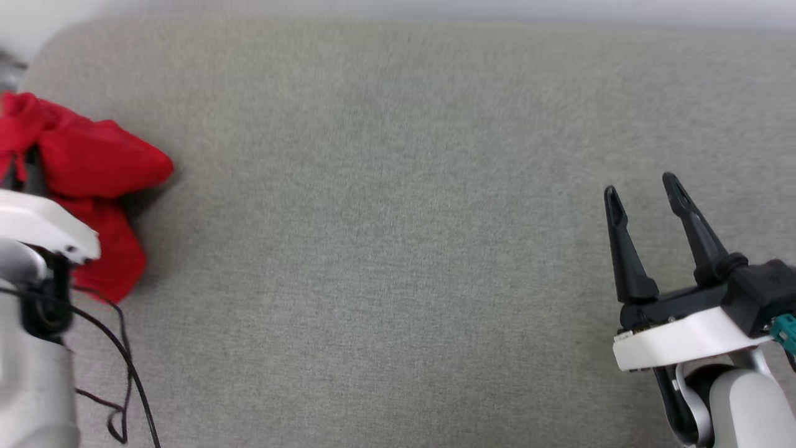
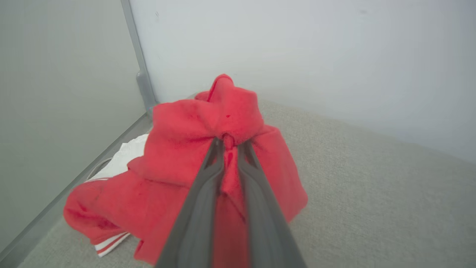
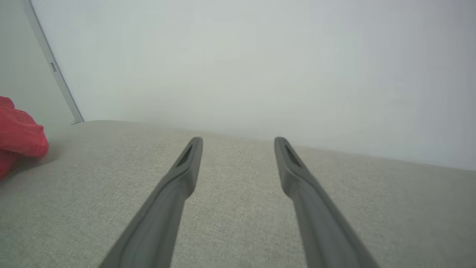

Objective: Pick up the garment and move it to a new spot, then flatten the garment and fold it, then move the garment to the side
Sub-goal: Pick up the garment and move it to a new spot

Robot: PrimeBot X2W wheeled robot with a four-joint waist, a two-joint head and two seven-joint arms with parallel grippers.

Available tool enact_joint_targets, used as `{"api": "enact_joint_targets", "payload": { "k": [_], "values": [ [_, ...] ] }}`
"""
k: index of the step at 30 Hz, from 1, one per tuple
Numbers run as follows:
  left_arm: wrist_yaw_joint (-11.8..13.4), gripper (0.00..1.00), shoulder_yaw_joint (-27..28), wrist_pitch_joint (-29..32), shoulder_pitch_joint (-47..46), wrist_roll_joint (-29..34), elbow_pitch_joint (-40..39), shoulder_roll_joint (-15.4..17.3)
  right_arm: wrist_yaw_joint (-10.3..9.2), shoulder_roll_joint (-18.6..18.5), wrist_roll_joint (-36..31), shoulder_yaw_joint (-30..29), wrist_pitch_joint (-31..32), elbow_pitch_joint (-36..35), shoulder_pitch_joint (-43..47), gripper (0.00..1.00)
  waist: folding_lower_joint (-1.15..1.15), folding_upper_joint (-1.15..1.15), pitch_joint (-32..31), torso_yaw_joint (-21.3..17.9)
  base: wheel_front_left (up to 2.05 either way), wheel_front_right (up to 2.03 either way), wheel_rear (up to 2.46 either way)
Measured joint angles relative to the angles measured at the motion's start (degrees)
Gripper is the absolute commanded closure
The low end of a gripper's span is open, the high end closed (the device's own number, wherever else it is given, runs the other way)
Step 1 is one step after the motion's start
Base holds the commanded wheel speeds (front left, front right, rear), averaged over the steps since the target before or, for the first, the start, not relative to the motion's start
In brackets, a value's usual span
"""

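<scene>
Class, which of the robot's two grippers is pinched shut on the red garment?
The left gripper: its fingers clamp a bunched fold of the garment. The right gripper has its fingers spread wide over the grey surface, holding nothing.

So my left gripper [image 2: 230, 143] has both fingers pinched tight on a fold of the garment [image 2: 178, 149], right near the top of the bunched-up red heap. A bit of white panel [image 2: 124, 158] pokes out on the left, with striped trim [image 2: 109, 243] down low. The heap's bottom is on the grey fabric surface [image 2: 372, 208], close to the wall [image 2: 297, 48] corner.
</scene>
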Motion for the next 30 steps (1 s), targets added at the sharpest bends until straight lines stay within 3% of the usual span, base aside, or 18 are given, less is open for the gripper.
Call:
{"api": "enact_joint_targets", "payload": {
  "k": [9,16,23,30],
  "values": [
    [-1.2,1.00,-5.4,-4.7,8.5,1.4,-9.7,-6.7,0.00,0.5,0.2,-2.4,0.9,-1.2,3.9,0.00,-0.01,0.00,-6.3,-3.9,0.00,0.00,0.00],
    [-3.8,1.00,-13.3,-2.9,11.1,2.6,-14.6,-11.4,0.00,0.6,2.0,-3.0,1.3,-1.9,4.7,0.00,-0.01,0.00,-7.2,-8.8,0.00,0.00,0.00],
    [-7.0,1.00,-27.3,0.5,10.5,5.0,-15.3,-15.5,0.00,0.6,3.1,-3.6,1.0,-2.2,5.3,0.00,0.00,0.00,-6.4,-13.7,0.00,0.00,0.00],
    [-7.8,1.00,-44.7,2.7,9.6,4.6,-12.4,-17.7,-0.01,0.6,4.0,-3.7,0.3,-1.7,4.9,0.00,0.00,0.00,-3.4,-16.9,0.00,0.00,0.00]
  ]
}}
